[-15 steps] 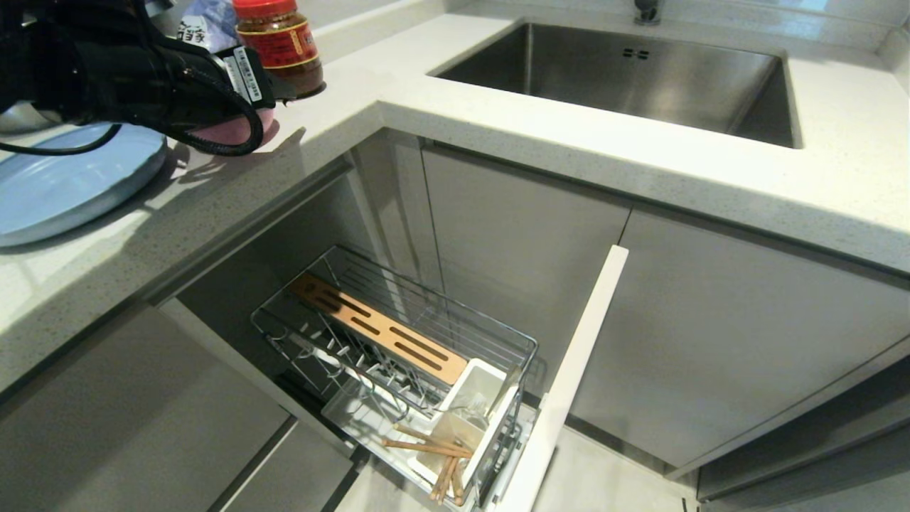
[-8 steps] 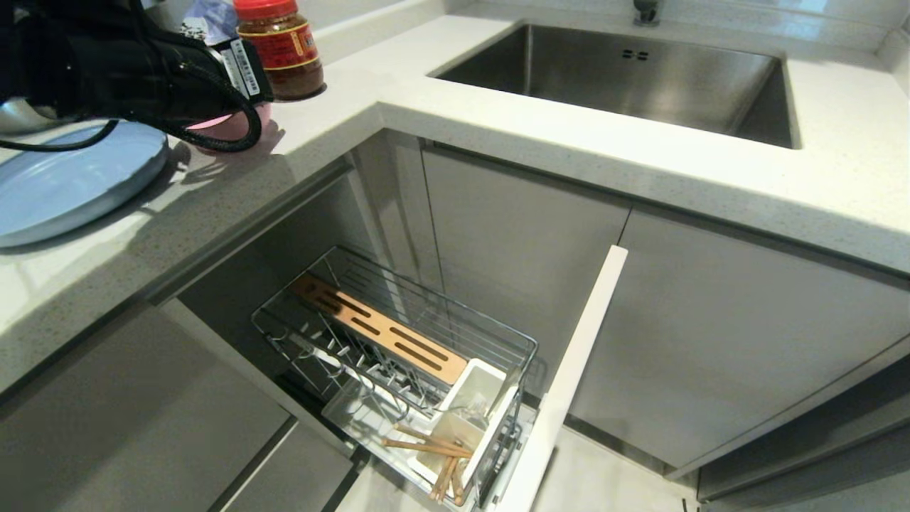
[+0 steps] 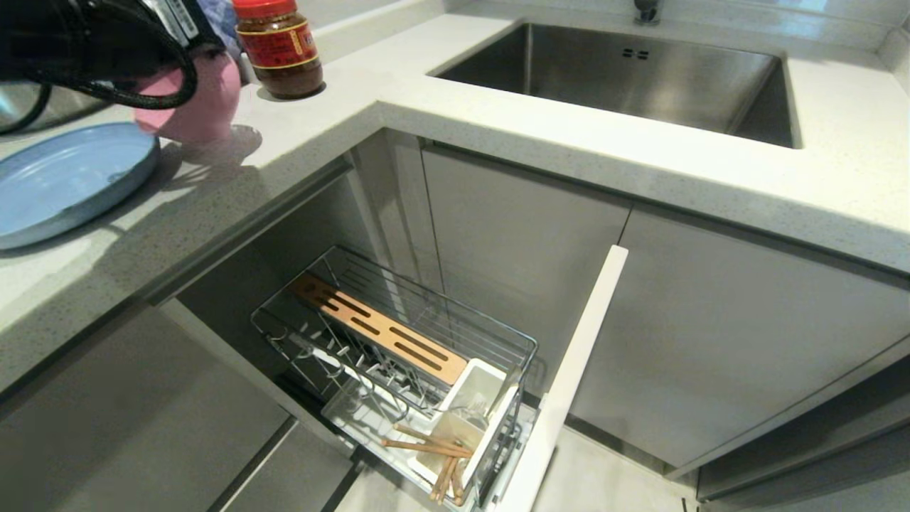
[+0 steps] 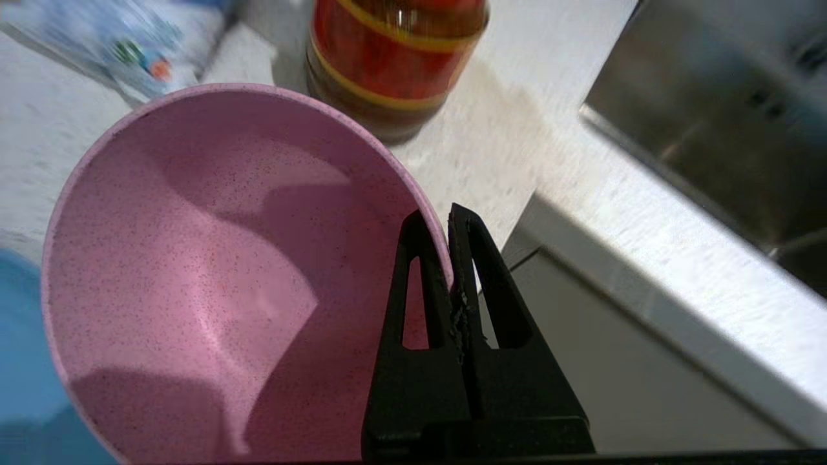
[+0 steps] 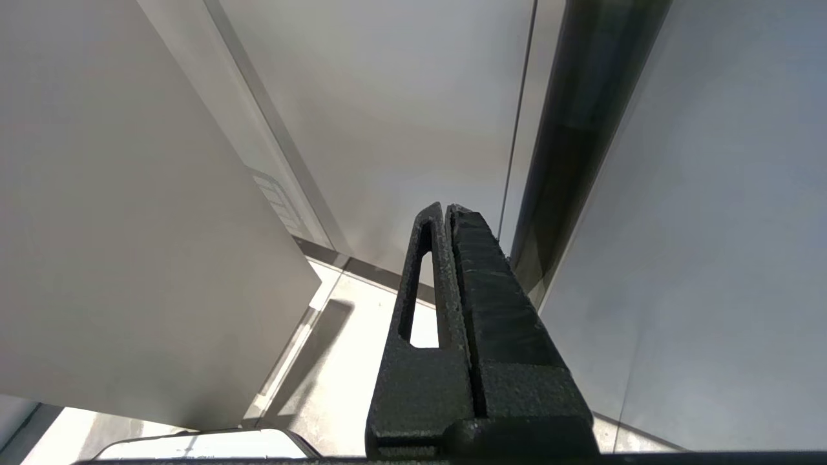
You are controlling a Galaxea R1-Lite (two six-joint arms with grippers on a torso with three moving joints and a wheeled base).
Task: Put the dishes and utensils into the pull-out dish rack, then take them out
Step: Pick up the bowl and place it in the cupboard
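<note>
At the far left of the counter (image 3: 498, 135) the blue plate (image 3: 64, 181) is seen lying flat. Just beside it, the pink bowl (image 3: 202, 107) is gripped by its rim in the left gripper (image 4: 449, 223), one finger inside the wall and one outside, clenched tight; the bowl is tilted, its mouth turned toward the arm, and appears lifted clear of the counter, near the red-lidded jar (image 3: 281, 46). The dish rack (image 3: 370, 334) is found well below and to the right, pulled out, its long axis running toward the white front panel (image 3: 576, 370), with the chopsticks (image 3: 434, 455) already resting at the utensil cup (image 3: 473, 405). A carry down and rightward is judged to be needed. The right gripper (image 5: 447, 208) is pressed shut on nothing, parked low by the cabinets.
</note>
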